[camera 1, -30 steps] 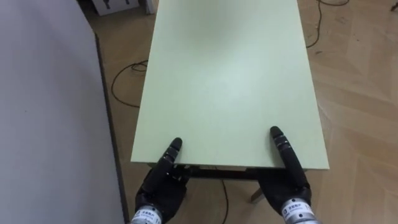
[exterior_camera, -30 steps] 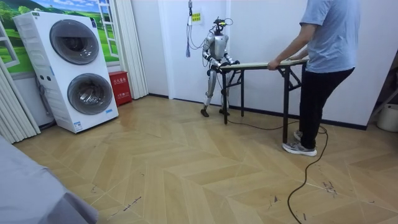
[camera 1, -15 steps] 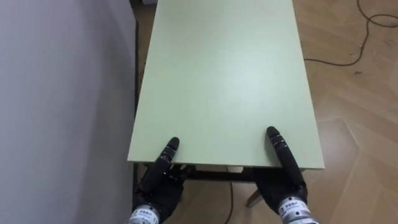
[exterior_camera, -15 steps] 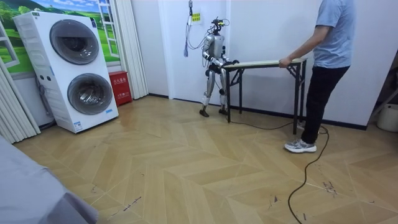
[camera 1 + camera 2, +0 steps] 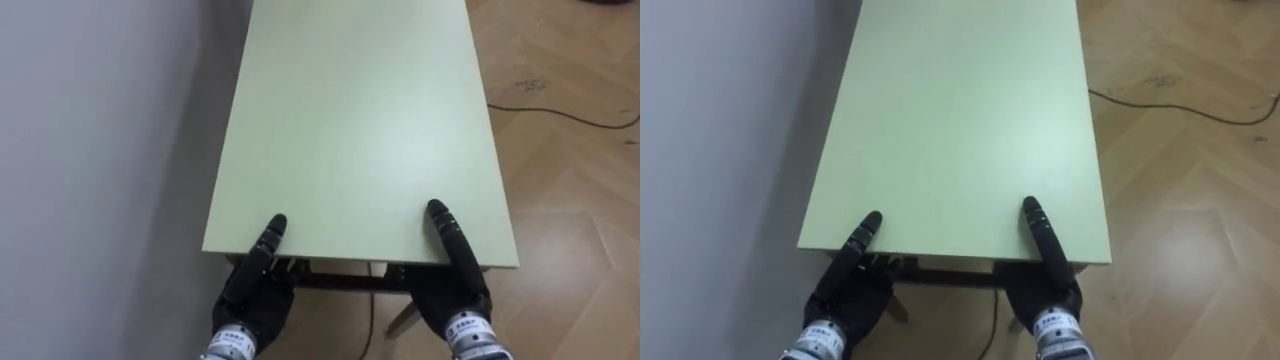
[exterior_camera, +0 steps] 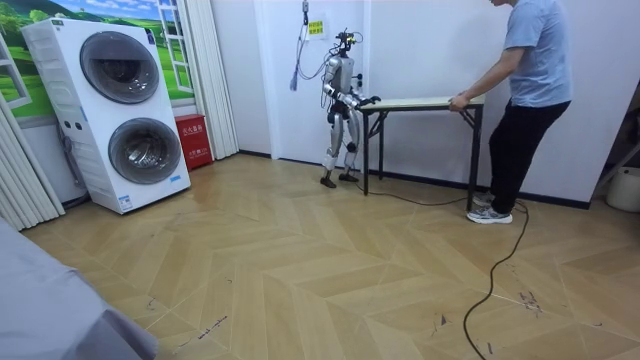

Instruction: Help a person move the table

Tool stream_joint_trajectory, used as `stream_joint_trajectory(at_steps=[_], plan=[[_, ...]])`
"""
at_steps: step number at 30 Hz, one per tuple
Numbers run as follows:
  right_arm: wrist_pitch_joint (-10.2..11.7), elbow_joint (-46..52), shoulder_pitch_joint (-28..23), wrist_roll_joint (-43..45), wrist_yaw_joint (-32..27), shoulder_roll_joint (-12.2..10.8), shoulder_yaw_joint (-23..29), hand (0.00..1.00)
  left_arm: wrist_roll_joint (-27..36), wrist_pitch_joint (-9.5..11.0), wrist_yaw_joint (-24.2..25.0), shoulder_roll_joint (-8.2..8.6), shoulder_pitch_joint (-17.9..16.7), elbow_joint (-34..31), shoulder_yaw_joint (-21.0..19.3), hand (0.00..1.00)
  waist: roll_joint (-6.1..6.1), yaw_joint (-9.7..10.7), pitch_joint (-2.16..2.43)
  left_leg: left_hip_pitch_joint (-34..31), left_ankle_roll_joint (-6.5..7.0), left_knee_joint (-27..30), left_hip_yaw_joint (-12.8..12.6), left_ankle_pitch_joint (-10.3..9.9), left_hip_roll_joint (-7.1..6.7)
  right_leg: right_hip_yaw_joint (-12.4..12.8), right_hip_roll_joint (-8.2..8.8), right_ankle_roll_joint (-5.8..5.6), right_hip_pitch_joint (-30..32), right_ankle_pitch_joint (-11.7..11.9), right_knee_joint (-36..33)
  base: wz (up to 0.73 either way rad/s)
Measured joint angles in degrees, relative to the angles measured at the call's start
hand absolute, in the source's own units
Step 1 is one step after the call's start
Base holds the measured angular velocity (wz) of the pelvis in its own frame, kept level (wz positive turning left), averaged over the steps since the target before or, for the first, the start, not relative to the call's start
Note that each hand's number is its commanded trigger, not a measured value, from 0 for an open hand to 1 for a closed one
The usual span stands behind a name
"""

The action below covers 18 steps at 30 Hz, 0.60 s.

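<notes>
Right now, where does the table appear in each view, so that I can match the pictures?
Left eye view: the table fills the centre, its pale green top seen from above.
Right eye view: the table again central, slightly further left.
Room view: the table is small, right of centre, between the robot and a person.
Shared landmark: the white wall along the table's long side.

left robot hand (image 5: 250, 300) reaching forward; right robot hand (image 5: 455, 295) reaching forward
</notes>
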<state>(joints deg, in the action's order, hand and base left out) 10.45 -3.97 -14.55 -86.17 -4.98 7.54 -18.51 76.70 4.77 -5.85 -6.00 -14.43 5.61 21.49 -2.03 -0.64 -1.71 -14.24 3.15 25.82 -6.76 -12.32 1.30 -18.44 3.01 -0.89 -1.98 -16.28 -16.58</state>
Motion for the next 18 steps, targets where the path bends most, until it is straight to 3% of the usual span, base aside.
stream_joint_trajectory(at_steps=[1,5,12,14,15,16,18], plan=[[0.0,0.0,-0.1,0.1,0.0,-0.1,0.1,1.00,-0.1,0.0,0.0,-0.03,0.0,0.0,0.0,1.00,-0.01,0.2,-0.01,0.1,0.16,-0.5,0.2,0.2,-0.73,2.1,0.01,0.03,0.5,0.0,1.9,0.18],[0.4,0.0,0.1,0.0,0.0,0.5,-0.4,1.00,0.0,-0.7,-0.3,0.27,-0.2,0.1,0.2,1.00,-0.42,0.1,0.05,0.1,0.25,-1.8,-0.1,0.8,-1.96,2.5,0.48,0.53,0.6,0.2,1.2,0.08],[0.4,0.0,0.0,0.0,0.0,0.7,-0.5,1.00,-0.3,-0.7,-0.3,0.33,-0.6,0.1,0.0,1.00,-0.33,-1.0,0.09,2.2,0.23,-4.8,-0.6,1.2,-2.17,3.5,1.12,0.02,0.5,0.5,0.7,-0.03],[0.1,-0.1,-0.4,0.0,0.0,0.7,-0.4,1.00,-0.3,-0.8,-0.3,0.33,-0.8,0.4,0.0,1.00,-0.48,-1.1,0.01,3.7,0.07,-5.9,1.3,1.5,-1.96,4.1,1.34,-0.66,2.8,0.4,-4.1,-0.06],[-0.1,-0.2,-0.8,0.0,0.0,0.7,-0.3,1.00,-0.3,-0.7,-0.2,0.24,-1.1,0.5,0.0,1.00,-0.54,-1.5,0.03,4.3,-0.30,-6.1,5.4,1.8,-1.96,6.6,1.07,-1.20,4.2,0.2,-3.5,-0.15],[-0.3,-0.3,-0.6,0.6,0.0,0.5,-0.3,1.00,-0.2,-0.6,-0.1,0.27,-1.3,0.7,-0.3,1.00,-0.85,-1.9,-0.11,4.1,-0.70,-6.2,7.3,1.8,-2.09,7.9,0.91,0.17,6.4,2.8,0.9,-0.04],[-0.2,-0.3,-0.9,1.2,0.0,0.1,-0.6,1.00,-0.1,-0.8,-0.2,0.52,-1.5,1.2,-0.4,1.00,-1.09,-0.7,0.02,4.9,-1.36,-8.1,6.5,2.3,-1.99,7.0,1.03,0.68,5.4,4.5,0.9,0.16]])
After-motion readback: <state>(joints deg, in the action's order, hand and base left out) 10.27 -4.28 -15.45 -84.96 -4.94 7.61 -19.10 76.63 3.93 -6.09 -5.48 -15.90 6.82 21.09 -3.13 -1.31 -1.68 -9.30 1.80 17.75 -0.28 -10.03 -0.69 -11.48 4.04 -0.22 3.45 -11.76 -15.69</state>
